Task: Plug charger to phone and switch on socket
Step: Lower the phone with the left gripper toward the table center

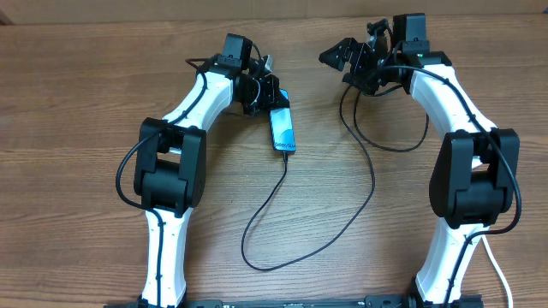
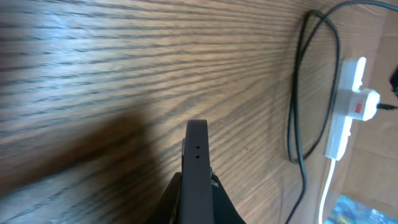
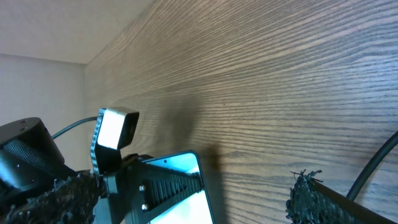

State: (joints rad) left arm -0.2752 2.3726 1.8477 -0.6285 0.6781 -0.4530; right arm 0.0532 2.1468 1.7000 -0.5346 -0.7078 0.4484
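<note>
The phone [image 1: 282, 128] is held above the table with its blue screen lit. My left gripper [image 1: 272, 101] is shut on its far end. In the left wrist view the phone's dark edge [image 2: 197, 155] stands between the fingers [image 2: 197, 183]. The black charger cable [image 1: 360, 210] meets the phone's near end and loops across the table toward the right arm. My right gripper [image 1: 349, 58] is open and empty at the back of the table. Its view shows the phone [image 3: 186, 180] held by my left gripper. The white socket strip [image 2: 345, 115] with a red marking shows only in the left wrist view.
The white cord [image 2: 326, 193] runs from the strip toward the table's edge. Loops of black cable [image 1: 398, 141] lie below the right arm. The table's far edge [image 3: 118, 43] meets a pale wall.
</note>
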